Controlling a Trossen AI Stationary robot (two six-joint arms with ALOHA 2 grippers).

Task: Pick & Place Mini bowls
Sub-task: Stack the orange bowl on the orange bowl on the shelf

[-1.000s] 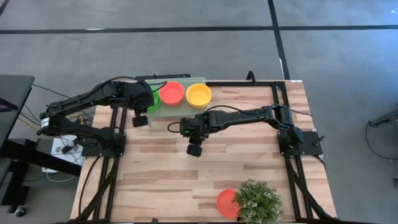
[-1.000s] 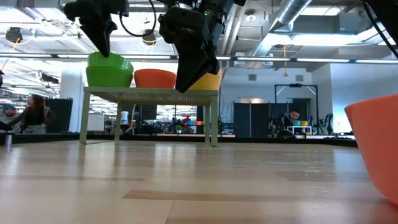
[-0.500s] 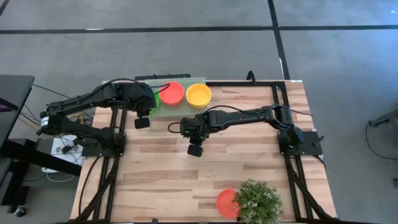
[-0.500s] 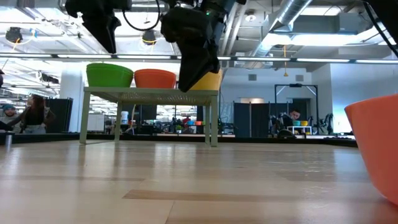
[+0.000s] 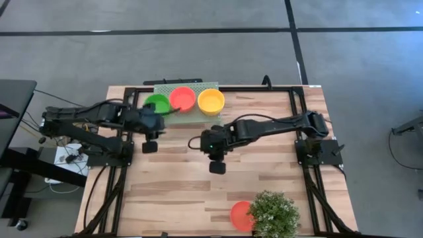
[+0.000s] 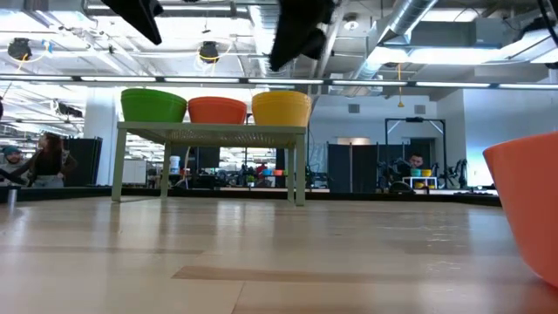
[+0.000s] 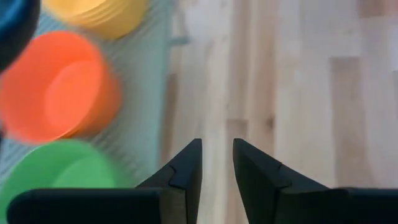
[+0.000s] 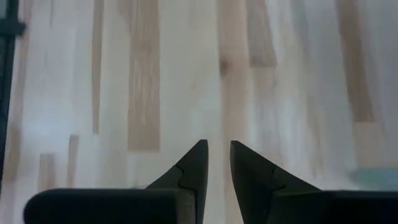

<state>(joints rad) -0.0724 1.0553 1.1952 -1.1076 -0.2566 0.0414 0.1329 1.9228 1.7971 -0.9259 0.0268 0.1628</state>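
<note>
From the high view I see mini bowls set on the pale green stand (image 5: 187, 110) at the far edge of the worktop (image 5: 172, 192): the nested green bowls (image 5: 157, 104), the red bowl (image 5: 182, 99) and the nested yellow bowls (image 5: 211, 100), side by side. My left hand (image 5: 150, 146) sits just in front of the green bowls, and my right hand (image 5: 217, 167) is over bare boards, nearer the middle and well apart from the stand. One more bowl, the orange-red bowl (image 5: 240, 216), waits at the near edge, touching or just beside the bushy plant (image 5: 273, 213), well beyond my right hand, so I judge the job mostly done with at least this one left to carry over. In the low view the bowls stand level in a row on the stand, green (image 6: 153, 105), red (image 6: 217, 110), yellow (image 6: 281, 108), and the leftover bowl (image 6: 527, 209) looms at the edge; both arms hang above, clear of everything. The left wrist view shows my left hand's fingers (image 7: 186, 168) nearly pressed together with a narrow gap and nothing between them, the stand's bowls off to one side. The right wrist view shows my right hand's fingers (image 8: 193, 165) likewise close together and empty over plain wood.
</note>
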